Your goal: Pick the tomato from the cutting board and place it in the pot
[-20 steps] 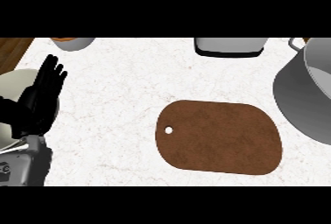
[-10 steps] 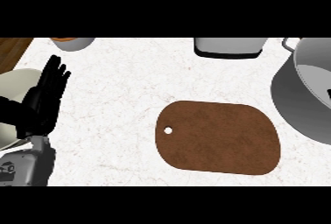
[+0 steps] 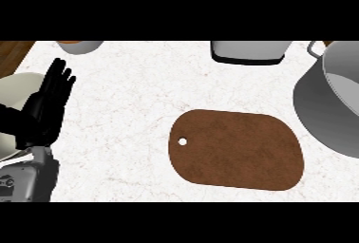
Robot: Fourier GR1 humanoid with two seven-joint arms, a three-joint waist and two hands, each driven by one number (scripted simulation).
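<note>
Oddly, the tomato shows nowhere: the brown cutting board (image 3: 238,149) lies bare on the white desk (image 3: 140,85), its hanging hole toward the left, and nothing red sits on it or beside it. Whether the fruit is already down inside the big grey pot (image 3: 319,114) at the right edge, or held out of sight, cannot be told, since only part of the pot's inside shows and the right hand is not in the picture. The left hand (image 3: 48,104) rests at the left edge, open with fingers straight and pointing up, over a pale bowl (image 3: 17,88), holding nothing. The main risk, as I judge it, is acting blind: with pot and right hand both cut off by the frame, a release could not be checked, and a round tomato let go against the tall rim might bounce out and roll across the desk. A second reach to the empty board would also waste a move.
</note>
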